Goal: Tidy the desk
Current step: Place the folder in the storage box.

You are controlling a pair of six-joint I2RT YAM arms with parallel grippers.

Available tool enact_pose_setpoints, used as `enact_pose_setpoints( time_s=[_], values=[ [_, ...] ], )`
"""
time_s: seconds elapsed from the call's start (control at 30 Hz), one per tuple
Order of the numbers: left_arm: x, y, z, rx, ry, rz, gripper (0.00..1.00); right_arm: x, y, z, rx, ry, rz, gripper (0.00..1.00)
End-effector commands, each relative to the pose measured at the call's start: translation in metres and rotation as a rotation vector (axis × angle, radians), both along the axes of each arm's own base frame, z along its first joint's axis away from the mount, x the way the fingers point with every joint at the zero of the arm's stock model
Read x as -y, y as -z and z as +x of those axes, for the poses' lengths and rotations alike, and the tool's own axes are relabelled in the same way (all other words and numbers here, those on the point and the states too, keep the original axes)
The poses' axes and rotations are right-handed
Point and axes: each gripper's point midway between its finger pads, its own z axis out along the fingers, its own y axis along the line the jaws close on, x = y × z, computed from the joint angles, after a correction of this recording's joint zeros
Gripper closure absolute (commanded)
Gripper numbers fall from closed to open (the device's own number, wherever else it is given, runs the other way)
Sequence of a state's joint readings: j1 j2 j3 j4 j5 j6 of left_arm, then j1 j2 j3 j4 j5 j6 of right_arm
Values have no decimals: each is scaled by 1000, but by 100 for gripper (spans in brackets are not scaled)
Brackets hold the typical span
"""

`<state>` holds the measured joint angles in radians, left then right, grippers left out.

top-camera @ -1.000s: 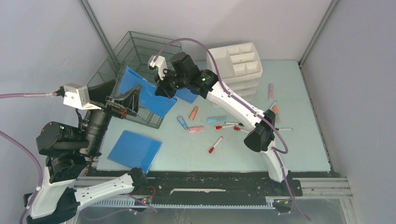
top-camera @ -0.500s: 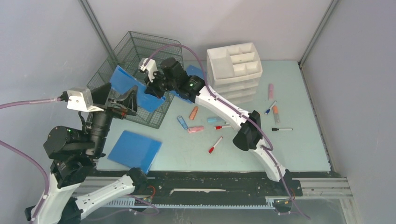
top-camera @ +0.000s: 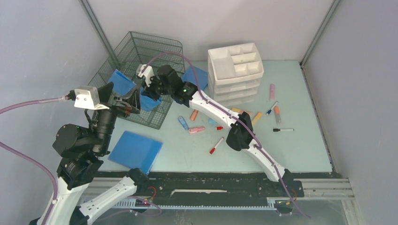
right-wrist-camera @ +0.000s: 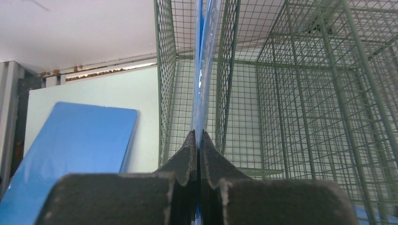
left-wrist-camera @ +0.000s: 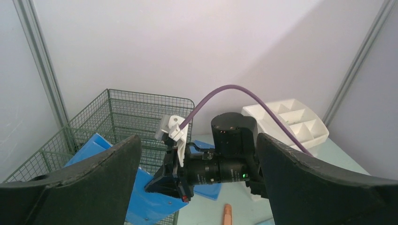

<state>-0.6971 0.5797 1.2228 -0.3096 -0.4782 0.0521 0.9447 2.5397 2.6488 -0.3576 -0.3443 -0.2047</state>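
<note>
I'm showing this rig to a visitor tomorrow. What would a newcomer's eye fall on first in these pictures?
Most striking is the right gripper, clamped on the edge of a thin blue folder inside the green wire basket at the far left corner of the desk. The left gripper hangs wide open facing it. Pens lie scattered mid-desk in front of a white drawer organiser.

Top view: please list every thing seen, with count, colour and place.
desk: one, pale mint-green, under everything.
wire basket: one, green, far left.
drawer organiser: one, white, far middle.
folders: three, blue; one partly in the basket, one beside the organiser, one near left.
pens and markers: about a dozen, mixed colours, scattered middle and right.
left pincer: one, black, open, beside the basket.
right pincer: one, black, shut on the basket folder.
</note>
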Motion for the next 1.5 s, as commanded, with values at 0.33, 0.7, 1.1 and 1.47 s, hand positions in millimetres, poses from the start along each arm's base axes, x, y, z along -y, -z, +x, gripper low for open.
enact_pose_setpoints(
  time_s=[0.33,0.7,1.1,1.47],
  values=[
    [20,2,17,-7,64,-18,0,-14,11,16,75,-8,46,100],
    [20,3,17,-5,70,-23,0,-19,26,15,83,6,26,69],
    [20,1,16,1,79,-30,0,-20,20,6,84,-6,23,51],
    [20,1,15,6,81,-35,0,-6,-10,-17,36,-130,26,26]
  ],
)
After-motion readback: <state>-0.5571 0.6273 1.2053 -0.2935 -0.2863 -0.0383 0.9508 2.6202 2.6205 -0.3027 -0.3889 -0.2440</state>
